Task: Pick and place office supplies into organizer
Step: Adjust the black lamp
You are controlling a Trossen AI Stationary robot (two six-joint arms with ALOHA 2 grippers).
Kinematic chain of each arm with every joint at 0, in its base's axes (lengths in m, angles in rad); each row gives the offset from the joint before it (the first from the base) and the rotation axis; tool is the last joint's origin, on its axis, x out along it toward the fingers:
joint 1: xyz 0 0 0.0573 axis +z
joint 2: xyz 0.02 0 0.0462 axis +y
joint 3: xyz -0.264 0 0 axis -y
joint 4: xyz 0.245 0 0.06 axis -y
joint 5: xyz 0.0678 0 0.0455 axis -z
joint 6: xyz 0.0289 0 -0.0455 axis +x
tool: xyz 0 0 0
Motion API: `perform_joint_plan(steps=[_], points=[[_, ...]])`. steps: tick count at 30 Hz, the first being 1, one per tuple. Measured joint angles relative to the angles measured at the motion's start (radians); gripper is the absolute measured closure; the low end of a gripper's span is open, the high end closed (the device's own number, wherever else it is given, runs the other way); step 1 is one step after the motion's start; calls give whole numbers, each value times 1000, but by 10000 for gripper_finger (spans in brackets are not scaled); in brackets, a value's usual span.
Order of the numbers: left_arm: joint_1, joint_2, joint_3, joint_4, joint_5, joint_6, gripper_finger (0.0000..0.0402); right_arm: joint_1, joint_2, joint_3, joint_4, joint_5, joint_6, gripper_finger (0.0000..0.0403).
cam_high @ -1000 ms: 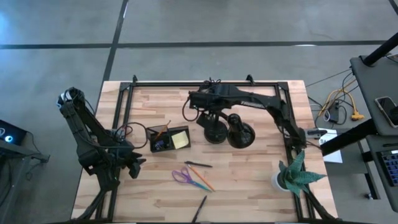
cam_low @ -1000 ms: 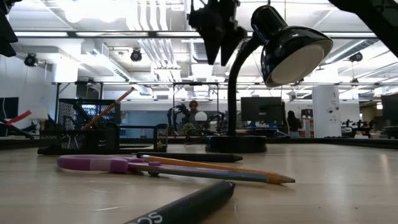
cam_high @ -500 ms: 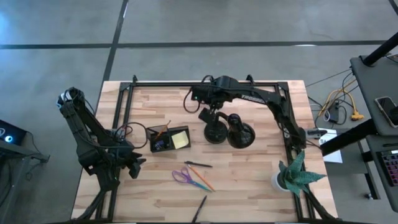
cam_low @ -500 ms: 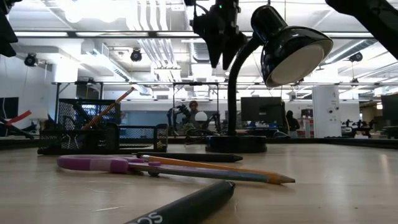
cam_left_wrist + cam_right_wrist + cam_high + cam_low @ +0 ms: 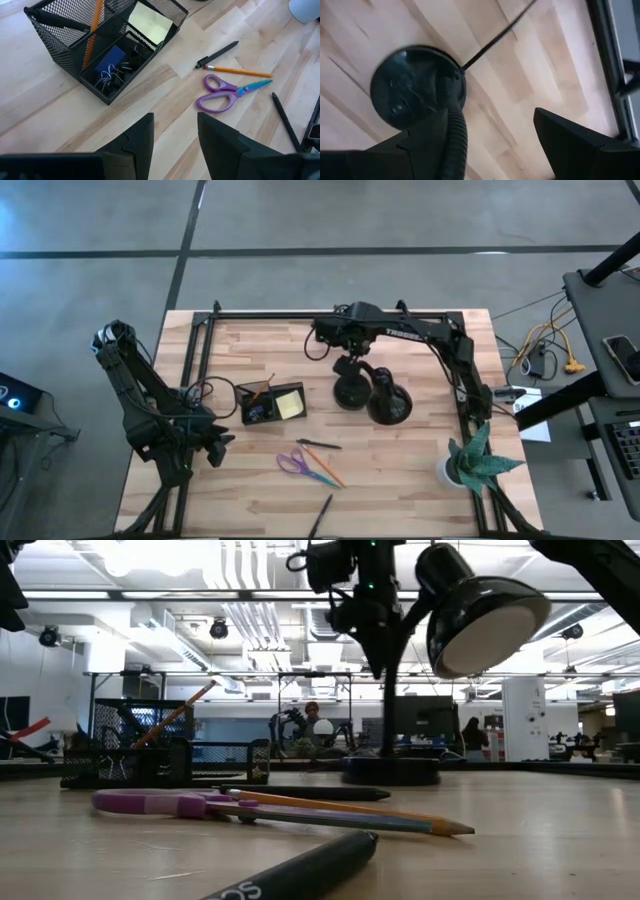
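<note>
Mesh organizer and loose supplies on pale wood planks

We see the left gripper [image 5: 175, 145] with fingers apart and empty near the black wire-mesh organizer [image 5: 272, 403]; purple-handled scissors [image 5: 293, 462], a thin orange pencil [image 5: 328, 469] and matte black pens [image 5: 321, 514] lie right of it; the right gripper [image 5: 490, 130] is spread beside the ribbed lamp [image 5: 368, 390] neck.

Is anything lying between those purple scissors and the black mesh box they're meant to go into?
Nothing visible does. Bare wood separates the scissors from the organizer; the pen and pencil lie off to their side.
</note>
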Motion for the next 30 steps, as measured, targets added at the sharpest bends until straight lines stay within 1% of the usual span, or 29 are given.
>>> perform_joint_plan(steps=[5,8,12,13,17,20,22,24,26,30], points=[[0,0,0,-1,1,7,269,-6,-24,-54,4,-1,-4,115],[0,0,0,-1,1,7,269,-4,-38,-52,0,-23,31,112],[0,0,0,-1,1,8,269,-7,-42,-45,3,-18,84,115],[0,0,0,-1,1,8,269,-7,-45,-39,3,-2,84,117],[0,0,0,-1,1,8,269,0,-50,1,10,131,86,123],[0,0,0,-1,1,8,269,-1,-51,69,10,138,135,127],[0,0,0,-1,1,8,269,-11,-54,122,5,108,203,130],[0,0,0,0,1,8,269,-28,-71,157,5,19,278,133],[0,0,0,0,1,8,269,-42,-85,188,6,-57,314,136],[0,5,0,-1,1,11,269,-39,-114,189,5,-74,308,141]])
